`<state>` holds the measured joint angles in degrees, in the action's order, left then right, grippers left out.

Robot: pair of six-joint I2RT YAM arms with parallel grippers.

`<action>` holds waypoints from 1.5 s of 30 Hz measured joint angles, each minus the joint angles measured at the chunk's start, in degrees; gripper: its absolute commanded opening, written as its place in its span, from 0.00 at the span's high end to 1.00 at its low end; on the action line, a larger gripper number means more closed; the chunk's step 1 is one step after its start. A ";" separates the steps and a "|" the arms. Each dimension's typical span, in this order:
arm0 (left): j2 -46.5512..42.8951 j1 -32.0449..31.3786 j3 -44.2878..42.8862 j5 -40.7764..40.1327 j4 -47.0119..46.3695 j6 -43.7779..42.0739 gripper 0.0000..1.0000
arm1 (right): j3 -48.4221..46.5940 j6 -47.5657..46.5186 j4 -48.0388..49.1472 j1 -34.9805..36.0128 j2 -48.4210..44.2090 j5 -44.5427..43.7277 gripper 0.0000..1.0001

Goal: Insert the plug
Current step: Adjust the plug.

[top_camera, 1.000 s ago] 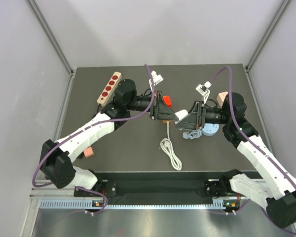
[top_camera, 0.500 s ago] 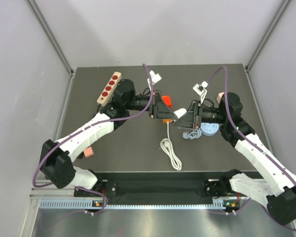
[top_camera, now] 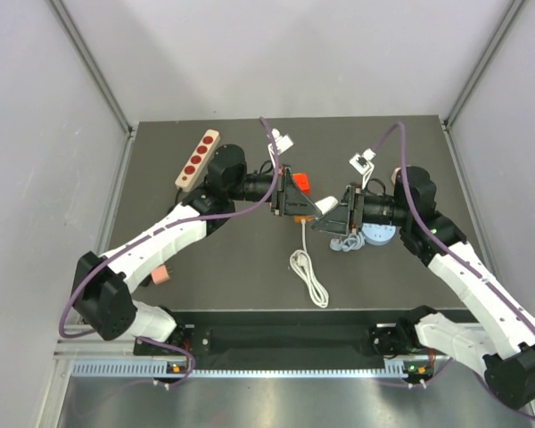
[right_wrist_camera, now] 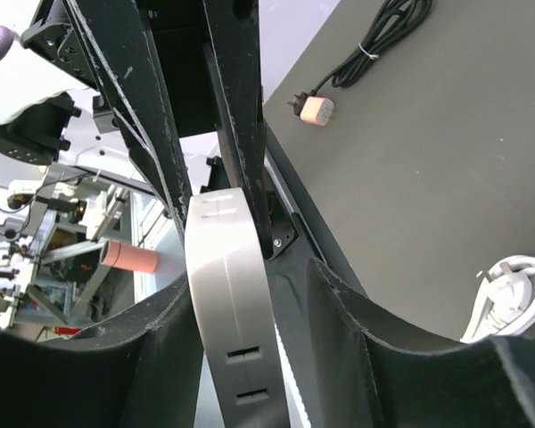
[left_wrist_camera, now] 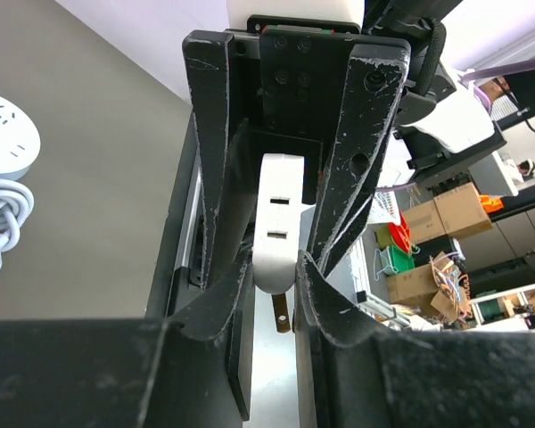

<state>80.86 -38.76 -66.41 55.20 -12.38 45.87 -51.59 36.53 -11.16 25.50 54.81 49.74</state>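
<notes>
You are looking down on a dark bench (top_camera: 205,267), where the left arm (top_camera: 174,232) and the right arm (top_camera: 464,267) reach inward and meet nose to nose near the middle. At the far left lies a wooden power strip (top_camera: 196,159) with a row of red sockets, well apart from the meeting point. A round pale socket hub (top_camera: 376,234) sits under the right arm's wrist. A coiled white cord (top_camera: 309,272) lies on the near side of the two claws, with its free end running up towards them.

Between the claws you see a white adapter block (left_wrist_camera: 279,214) with two slots in its side and a metal prong at its lower end. Your left claw (left_wrist_camera: 272,294) is closed onto the narrow end of that block, with both fingers pressing it. Your right claw (right_wrist_camera: 250,303) is part-way open around the same block. The block lies against one finger, and a gap shows before the other.

The red plug (top_camera: 301,185) is just beyond the left claw on its far side, partly hidden by it. You cannot tell whether they touch, and neither claw has it. A small pink plug (top_camera: 162,275) rests by the left arm's elbow.
</notes>
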 measured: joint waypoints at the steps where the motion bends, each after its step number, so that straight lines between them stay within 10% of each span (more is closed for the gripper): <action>1: 0.00 0.00 0.11 0.00 -0.07 -0.13 1.00 | -0.22 0.00 -0.57 -0.02 0.00 -0.24 0.54; 16: -0.02 -0.26 0.87 1.09 -0.48 -0.83 1.00 | -0.96 1.14 -0.61 -1.25 -1.03 0.09 0.55; 20: -0.02 -0.46 1.01 1.53 -0.52 -0.79 1.00 | -0.96 1.51 0.20 -1.73 -1.66 0.98 0.71; 45: -0.50 -0.66 1.09 2.38 -2.78 4.68 1.00 | -0.52 -0.57 -0.07 -2.05 -3.78 2.73 0.62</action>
<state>80.36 -39.42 -65.32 57.58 -15.16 50.54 -52.12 35.97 -11.22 23.44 51.03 52.47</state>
